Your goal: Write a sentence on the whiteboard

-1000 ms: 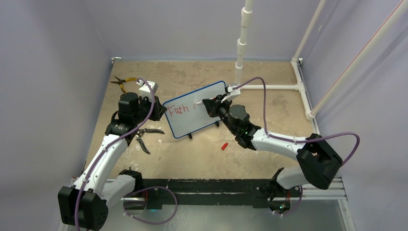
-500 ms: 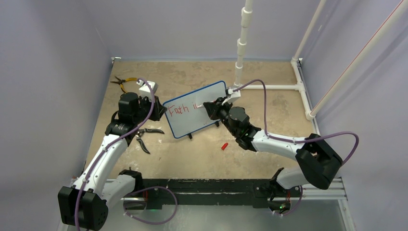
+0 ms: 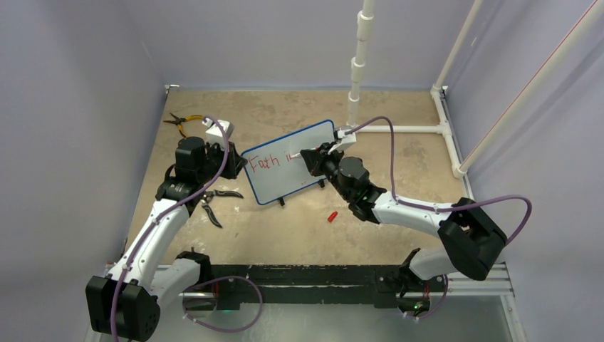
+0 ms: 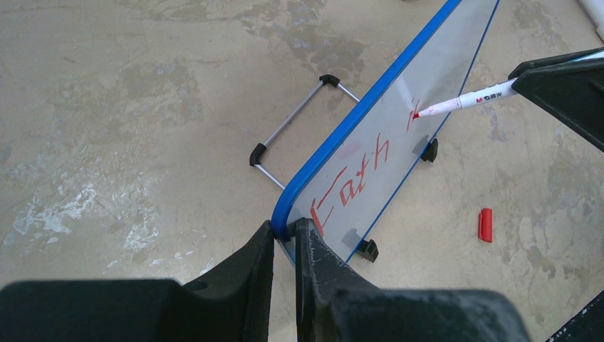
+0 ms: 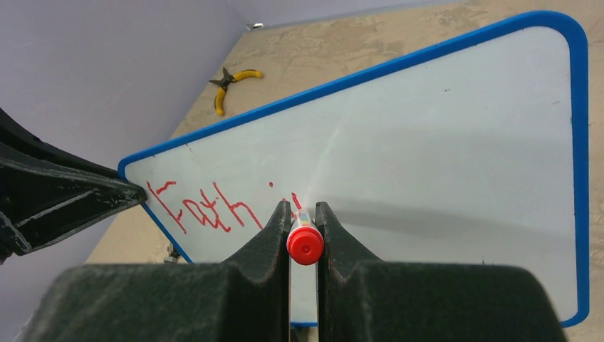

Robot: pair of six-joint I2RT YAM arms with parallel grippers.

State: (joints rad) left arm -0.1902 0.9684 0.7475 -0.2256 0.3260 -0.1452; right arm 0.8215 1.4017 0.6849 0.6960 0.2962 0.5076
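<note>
The whiteboard (image 3: 292,160) with its thin blue frame stands tilted on black feet in the middle of the table. My left gripper (image 4: 285,229) is shut on the whiteboard's (image 4: 399,128) left corner. Red lettering (image 3: 265,162) reads "Fath" with the first strokes of another word beside it; the lettering (image 5: 203,208) also shows in the right wrist view. My right gripper (image 5: 303,214) is shut on a white marker (image 5: 305,242) with a red end. The marker's (image 4: 463,100) red tip touches the board just right of the lettering.
The marker's red cap (image 3: 332,216) lies on the table below the board. Black pliers (image 3: 214,203) lie beside my left arm, and yellow-handled pliers (image 3: 181,122) sit at the back left. White pipes (image 3: 399,128) run along the back right.
The marker has added a short red stroke right of "Fath"; my right gripper shifted slightly. The left gripper and board have stayed put.
</note>
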